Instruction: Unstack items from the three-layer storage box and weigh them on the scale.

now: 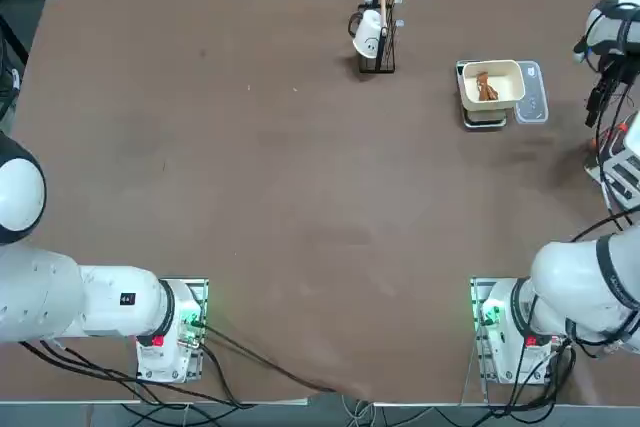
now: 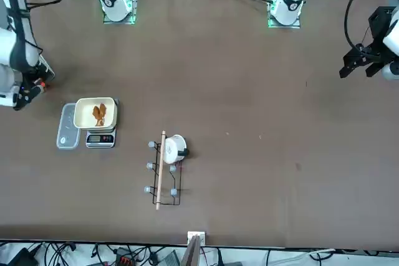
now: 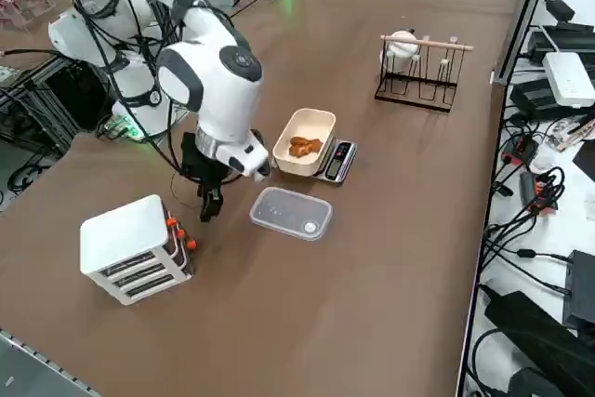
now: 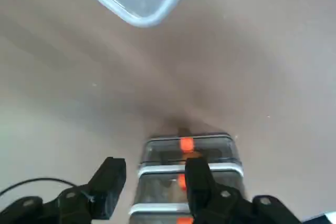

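Orange-handled drawers of the three-layer storage box (image 4: 185, 182) face the right gripper (image 4: 152, 182), whose fingers stand spread apart, empty, probably to reach a handle.

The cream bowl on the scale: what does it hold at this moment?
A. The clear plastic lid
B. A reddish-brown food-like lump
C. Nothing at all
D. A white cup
B. A reddish-brown lump lies inside the cream bowl on the scale. The clear lid rests flat on the table beside the scale, and the white cup hangs on the black wire rack farther away.
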`<state>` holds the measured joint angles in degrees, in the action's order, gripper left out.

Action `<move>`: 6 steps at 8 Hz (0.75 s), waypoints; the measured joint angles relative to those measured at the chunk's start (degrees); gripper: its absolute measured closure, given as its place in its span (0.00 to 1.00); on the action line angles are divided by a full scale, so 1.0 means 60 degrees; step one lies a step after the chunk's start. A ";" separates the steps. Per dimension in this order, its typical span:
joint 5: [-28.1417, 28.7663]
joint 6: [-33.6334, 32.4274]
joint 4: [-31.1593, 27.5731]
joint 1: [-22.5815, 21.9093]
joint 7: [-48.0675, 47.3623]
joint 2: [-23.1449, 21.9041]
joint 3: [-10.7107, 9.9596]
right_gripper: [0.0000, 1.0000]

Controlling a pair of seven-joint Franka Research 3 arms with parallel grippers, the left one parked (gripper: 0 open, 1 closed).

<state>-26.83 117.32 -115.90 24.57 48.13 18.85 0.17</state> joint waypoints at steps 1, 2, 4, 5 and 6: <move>-0.0451 0.0286 -0.0010 0.0033 -0.0109 0.0285 -0.0051 0.31; -0.0744 0.0420 -0.0011 0.0070 -0.0125 0.0486 -0.0101 0.33; -0.1190 0.0457 -0.0010 0.0175 -0.0141 0.0552 -0.0154 0.40; -0.1264 0.0449 -0.0022 0.0297 -0.0141 0.0551 -0.0172 0.41; -0.1277 0.0434 -0.0084 0.0413 -0.0140 0.0549 -0.0185 0.41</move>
<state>-34.49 119.93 -116.40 27.05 47.28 22.14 -0.94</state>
